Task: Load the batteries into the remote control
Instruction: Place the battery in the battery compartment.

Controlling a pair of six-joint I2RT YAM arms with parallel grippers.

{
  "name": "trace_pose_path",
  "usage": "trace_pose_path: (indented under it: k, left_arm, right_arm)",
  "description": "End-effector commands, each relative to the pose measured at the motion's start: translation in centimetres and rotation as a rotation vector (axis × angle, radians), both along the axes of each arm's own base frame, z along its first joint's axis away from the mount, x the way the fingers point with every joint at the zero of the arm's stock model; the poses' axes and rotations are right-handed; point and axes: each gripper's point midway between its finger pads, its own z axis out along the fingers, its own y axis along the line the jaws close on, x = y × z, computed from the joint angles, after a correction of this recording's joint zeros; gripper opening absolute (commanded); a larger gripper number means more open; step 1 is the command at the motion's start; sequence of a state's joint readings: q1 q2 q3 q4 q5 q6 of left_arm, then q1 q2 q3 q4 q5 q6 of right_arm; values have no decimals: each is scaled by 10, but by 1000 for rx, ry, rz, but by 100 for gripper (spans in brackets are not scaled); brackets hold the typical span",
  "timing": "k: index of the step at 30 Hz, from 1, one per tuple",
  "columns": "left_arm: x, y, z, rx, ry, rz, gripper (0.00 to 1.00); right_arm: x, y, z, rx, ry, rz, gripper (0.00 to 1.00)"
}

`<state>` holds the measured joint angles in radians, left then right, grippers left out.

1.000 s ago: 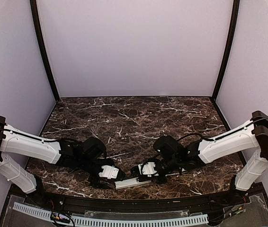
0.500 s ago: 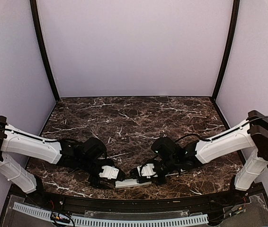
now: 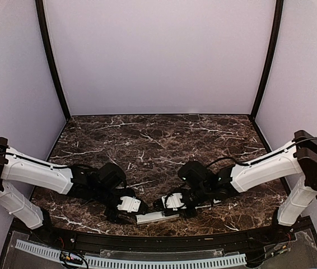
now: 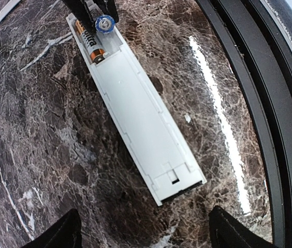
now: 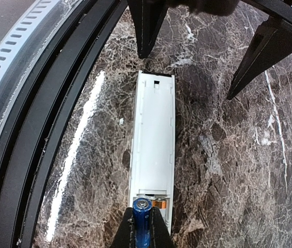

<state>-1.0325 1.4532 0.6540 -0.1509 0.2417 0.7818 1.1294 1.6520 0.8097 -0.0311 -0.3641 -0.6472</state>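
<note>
The remote control (image 4: pixel 135 108) lies back side up near the table's front edge (image 3: pixel 157 217), its battery bay uncovered at one end. One battery (image 4: pixel 92 44) with an orange band lies seated in the bay (image 5: pixel 162 203). My right gripper (image 5: pixel 141 230) is shut on a blue battery (image 5: pixel 141 216), holding it over the bay's free slot beside the seated cell; its round tip shows in the left wrist view (image 4: pixel 104 24). My left gripper (image 4: pixel 143 222) stands open at the remote's other end, with its fingers (image 5: pixel 146 31) straddling that end without touching it.
A thin flat white cover strip (image 4: pixel 1 13) lies on the marble off to one side. The black rail (image 4: pixel 249 77) of the table's front edge runs close alongside the remote (image 5: pixel 58 103), with a white perforated strip (image 5: pixel 12 57) beyond it.
My right gripper has hardly moved, still holding the blue battery over the remote's bay. The left gripper and the remote have stayed put.
</note>
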Motion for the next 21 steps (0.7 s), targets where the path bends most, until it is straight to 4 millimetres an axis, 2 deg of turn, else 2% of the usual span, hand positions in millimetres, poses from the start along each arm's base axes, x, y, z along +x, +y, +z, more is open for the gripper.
trace_pose_path:
  k: [1, 7, 11, 21]
  left_arm:
    - [0, -2, 2, -1, -4, -3, 85]
    - [0, -2, 2, -1, -3, -2, 85]
    - [-1, -2, 2, 1, -3, -3, 86]
    - [0, -2, 2, -1, -4, -2, 87]
  right_arm:
    - [4, -3, -9, -37, -9, -6, 0]
    - [5, -7, -17, -73, -15, -8, 0]
    - [6, -8, -17, -86, -14, -6, 9]
    - [9, -1, -6, -78, -16, -12, 18]
